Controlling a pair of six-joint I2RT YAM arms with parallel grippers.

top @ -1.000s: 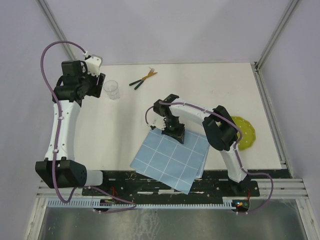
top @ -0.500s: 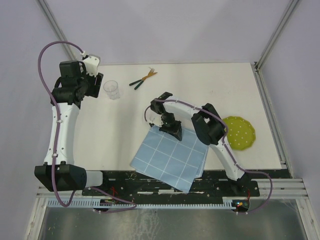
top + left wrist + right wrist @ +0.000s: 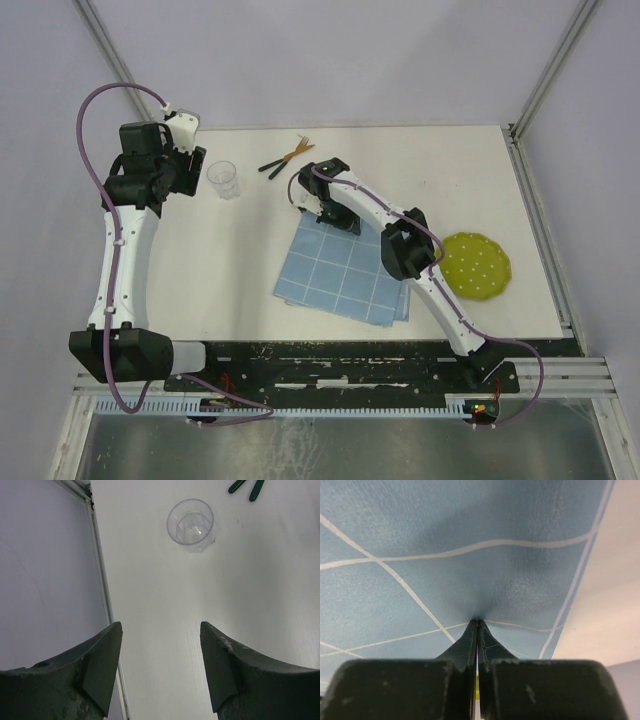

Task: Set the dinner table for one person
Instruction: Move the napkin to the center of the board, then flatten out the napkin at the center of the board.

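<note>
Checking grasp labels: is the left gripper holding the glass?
No. In the left wrist view the left gripper is open with nothing between its jaws, and the glass stands clear ahead of it.

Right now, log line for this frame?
right gripper shut, pushing cloth | left gripper open, short of cup | plate right of cloth | cutlery beyond it

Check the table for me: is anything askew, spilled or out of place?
The blue gridded cloth lies skewed to the edges of the dinner table, pressed down near its far edge by the shut right gripper. The green-handled cutlery lies splayed at an angle near the far edge. The glass stands upright; nothing spilled.
</note>
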